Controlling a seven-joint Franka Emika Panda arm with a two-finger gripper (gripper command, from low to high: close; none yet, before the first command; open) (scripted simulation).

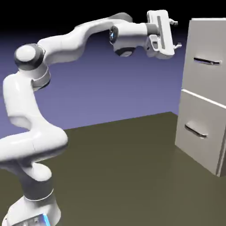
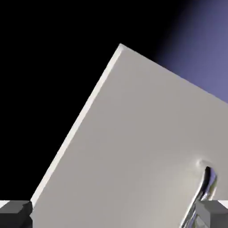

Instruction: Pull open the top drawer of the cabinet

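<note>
The cabinet (image 1: 220, 26) is tall and light grey and stands at the exterior view's right. Its top drawer (image 1: 207, 79) has a thin dark bar handle (image 1: 206, 61). My gripper (image 1: 177, 34) hangs open in the air just left of the cabinet's upper corner, a little above handle height, touching nothing. In the hand view the top drawer's flat front (image 2: 133, 142) fills the middle, tilted. Its handle (image 2: 204, 189) shows at the lower right, close to the right fingertip (image 2: 213, 214). Nothing lies between the fingers of the gripper (image 2: 114, 217).
The lower drawer (image 1: 194, 150) with its own dark handle (image 1: 195, 131) sits below the top one. The cabinet stands on a dark olive table (image 1: 123, 176). My arm's base (image 1: 35, 207) rises at the lower left.
</note>
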